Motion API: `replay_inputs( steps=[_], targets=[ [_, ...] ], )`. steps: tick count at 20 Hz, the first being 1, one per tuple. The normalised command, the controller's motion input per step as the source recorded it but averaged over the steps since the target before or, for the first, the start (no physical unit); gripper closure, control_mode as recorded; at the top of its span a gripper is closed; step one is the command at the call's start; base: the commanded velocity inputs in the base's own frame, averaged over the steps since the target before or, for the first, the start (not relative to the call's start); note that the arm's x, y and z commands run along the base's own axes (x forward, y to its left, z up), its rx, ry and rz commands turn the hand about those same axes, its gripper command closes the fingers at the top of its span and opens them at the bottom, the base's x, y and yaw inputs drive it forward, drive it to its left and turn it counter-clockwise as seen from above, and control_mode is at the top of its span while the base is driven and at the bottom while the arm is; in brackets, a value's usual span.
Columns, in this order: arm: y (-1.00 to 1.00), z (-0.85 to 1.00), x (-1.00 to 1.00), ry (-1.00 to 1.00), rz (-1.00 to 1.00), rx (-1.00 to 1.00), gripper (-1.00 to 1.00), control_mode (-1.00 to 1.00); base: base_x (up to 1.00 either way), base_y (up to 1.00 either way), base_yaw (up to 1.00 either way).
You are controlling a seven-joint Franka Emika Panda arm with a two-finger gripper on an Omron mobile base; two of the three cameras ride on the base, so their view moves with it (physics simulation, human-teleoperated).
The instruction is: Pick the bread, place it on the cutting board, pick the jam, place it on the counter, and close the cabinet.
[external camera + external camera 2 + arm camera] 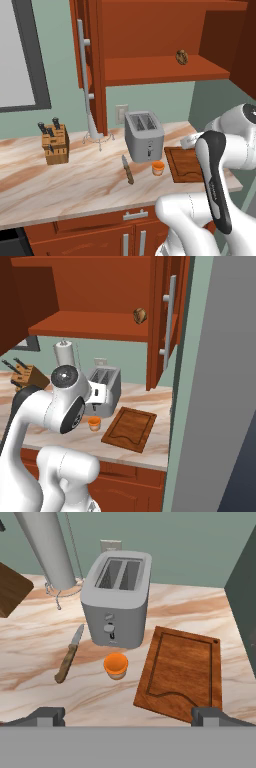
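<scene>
The bread (182, 56) (140, 316), a small dark brown speckled lump, lies on the lower shelf of the open cabinet (165, 70) (90, 323). The orange jam (116, 665) (158, 168) (94, 423) stands on the marbled counter (40, 647) (75, 185) in front of the toaster. Just right of it lies the bare dark cutting board (182, 672) (181, 162) (131, 427). My gripper (129, 716) hangs above the counter's front, looking down on jar and board. It is open wide, with nothing between its fingertips (50, 716).
A silver toaster (117, 597) (144, 135) stands behind the jar, with a knife (69, 654) (128, 170) to its left. A paper towel stand (91, 120) and a knife block (55, 144) sit farther left. The cabinet doors (160, 321) (87, 50) hang open. A grey wall (220, 381) closes off the right.
</scene>
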Motion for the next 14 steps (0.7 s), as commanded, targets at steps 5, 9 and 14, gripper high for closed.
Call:
replay_inputs(
  steps=[5,9,14],
  targets=[
    [0.0,0.4,-0.16,0.0,0.0,0.0,-1.0,-1.0,0.0,0.0,0.0],
    [0.0,0.44,-0.12,0.0,0.0,0.0,-1.0,-1.0,0.0,0.0,0.0],
    [0.0,0.44,-0.1,0.0,0.0,0.0,-1.0,-1.0,0.0,0.0,0.0]
  ],
)
